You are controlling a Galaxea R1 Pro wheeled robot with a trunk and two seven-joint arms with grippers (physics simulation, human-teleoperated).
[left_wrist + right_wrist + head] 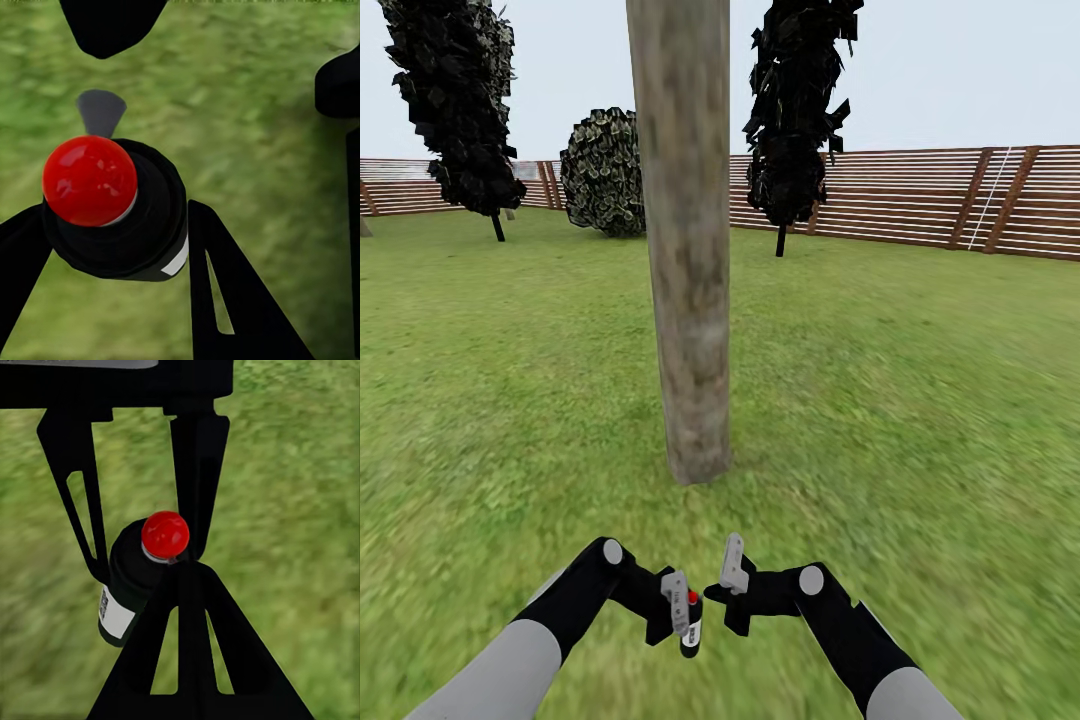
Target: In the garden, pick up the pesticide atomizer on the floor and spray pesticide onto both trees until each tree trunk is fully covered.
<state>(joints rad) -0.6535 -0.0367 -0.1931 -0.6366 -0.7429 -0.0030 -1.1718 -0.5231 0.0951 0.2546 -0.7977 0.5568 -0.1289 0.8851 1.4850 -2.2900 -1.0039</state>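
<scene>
On the lawn (920, 380), a thick grey-tan trunk (685, 250) rises straight ahead of the robot, with a brown slat fence (920, 200) and dark bushes (603, 172) behind. Low in front, the left gripper (678, 608) clasps a black atomizer (124, 214) with a red cap (90, 180), held upright above the grass. The right gripper (728, 585) sits just beside it; whether it is parted or closed cannot be told.

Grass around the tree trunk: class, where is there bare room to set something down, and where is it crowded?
Open grass lies right of the tree trunk, up to the fence, and left of it toward the bushes. It is crowded below the trunk's base, where the left gripper holds the atomizer beside the right gripper.
</scene>
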